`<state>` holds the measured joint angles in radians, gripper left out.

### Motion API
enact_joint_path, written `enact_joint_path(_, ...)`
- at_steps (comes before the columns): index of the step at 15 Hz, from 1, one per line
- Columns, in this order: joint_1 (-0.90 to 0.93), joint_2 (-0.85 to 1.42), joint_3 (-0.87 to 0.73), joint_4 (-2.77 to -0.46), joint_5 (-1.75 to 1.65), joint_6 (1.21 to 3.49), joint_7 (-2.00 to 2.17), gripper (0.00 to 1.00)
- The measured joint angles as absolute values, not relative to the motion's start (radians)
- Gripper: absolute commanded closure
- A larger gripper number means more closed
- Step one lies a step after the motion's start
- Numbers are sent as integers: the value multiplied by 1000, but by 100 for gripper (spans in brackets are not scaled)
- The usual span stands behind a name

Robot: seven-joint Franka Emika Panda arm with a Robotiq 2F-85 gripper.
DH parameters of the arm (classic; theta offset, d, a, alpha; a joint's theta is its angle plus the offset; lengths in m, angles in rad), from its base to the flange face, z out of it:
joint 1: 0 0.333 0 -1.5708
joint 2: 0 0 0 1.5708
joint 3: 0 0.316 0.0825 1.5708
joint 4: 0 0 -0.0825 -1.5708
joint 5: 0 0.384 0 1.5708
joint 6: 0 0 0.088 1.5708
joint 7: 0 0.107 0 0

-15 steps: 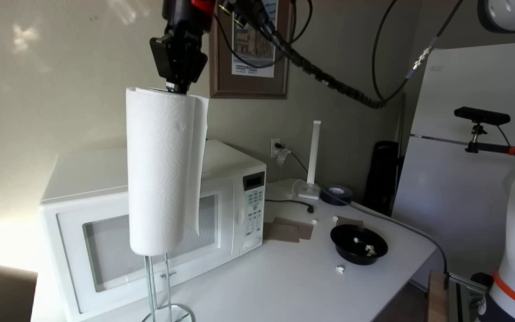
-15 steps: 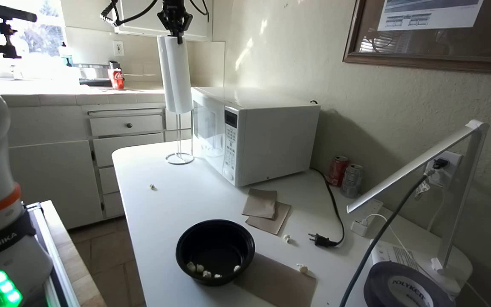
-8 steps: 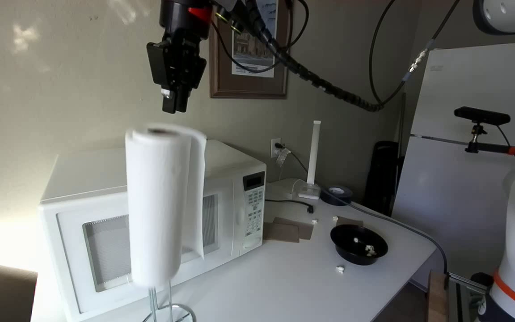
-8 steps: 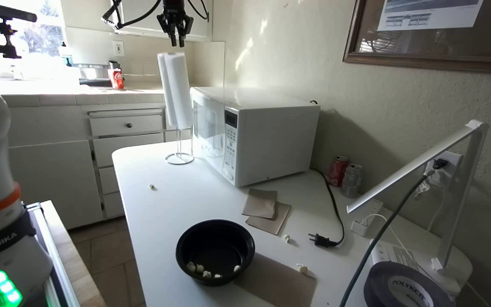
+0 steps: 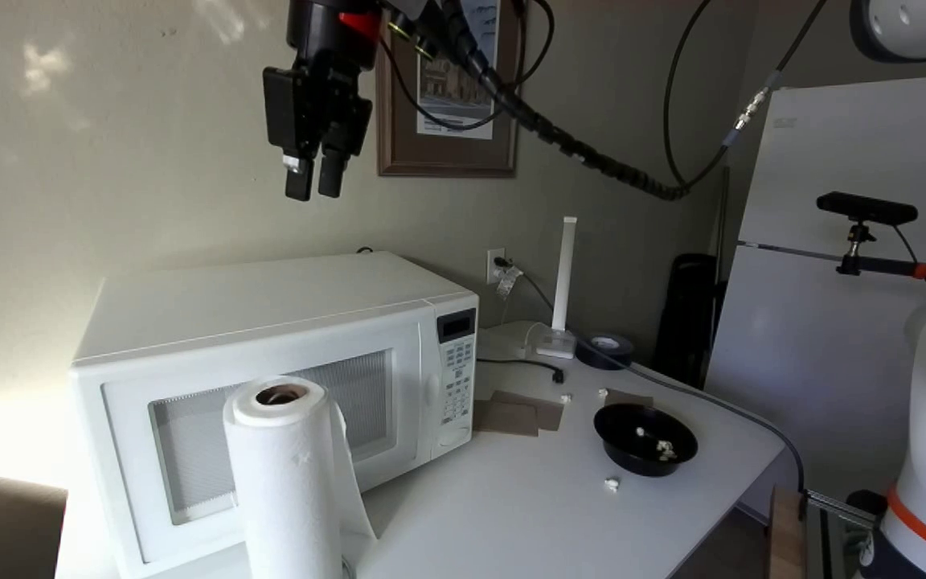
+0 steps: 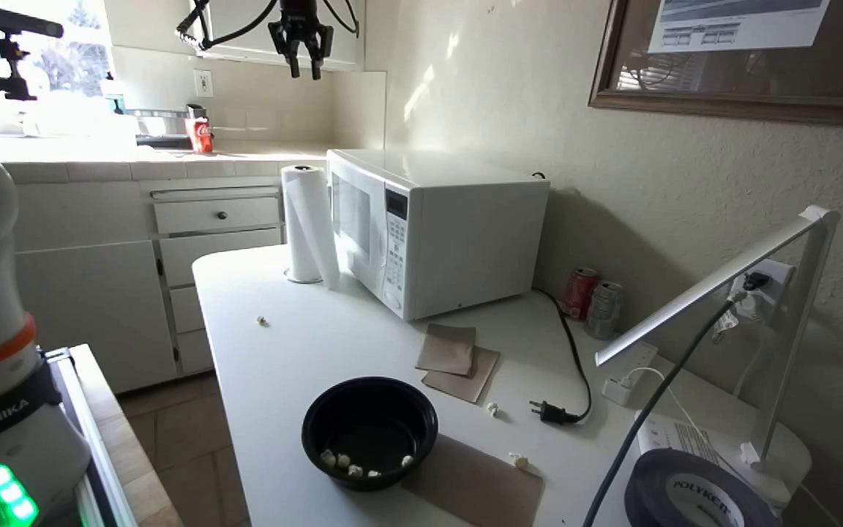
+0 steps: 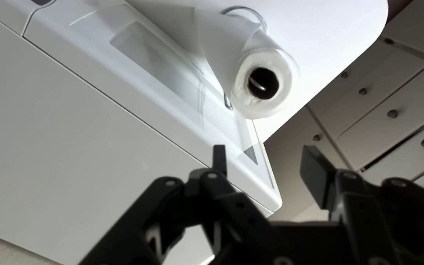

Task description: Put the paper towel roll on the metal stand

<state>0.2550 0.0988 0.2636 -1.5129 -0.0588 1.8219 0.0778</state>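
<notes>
- The tool (image 5: 315, 189) is spread wide, with a gap between its two black fingers (image 5: 332, 178).
- It hangs high in the air, and it is well apart from the paper towel roll (image 5: 290, 498) down below.
- The paper towel roll stands up tall around the metal stand (image 7: 258, 85), low down by the counter (image 5: 479, 515).
- In the wrist view, a bit of shiny wire shows inside the roll's dark hole, and more wire shows just beside the roll.
- In an exterior view, a little of the stand's round bottom peeks out from under the roll.
- A loose sheet (image 5: 350, 507) hangs off the roll and sticks out at its low end.
- The white microwave (image 5: 254, 297) is just beside the roll.
- A black bowl (image 6: 410, 410) sits on the counter with small white bits (image 6: 356, 471) in it.
- Two brown squares (image 6: 447, 348) lie near the microwave, one partly on the other.
</notes>
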Motion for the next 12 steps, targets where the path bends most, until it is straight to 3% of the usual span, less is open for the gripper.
enact_joint_path(2, 255, 99, 263, -1506, -59, 1822, 77, 1)
enact_joint_path(12, 254, 89, 259, -1493, -59, 1822, 76, 0)
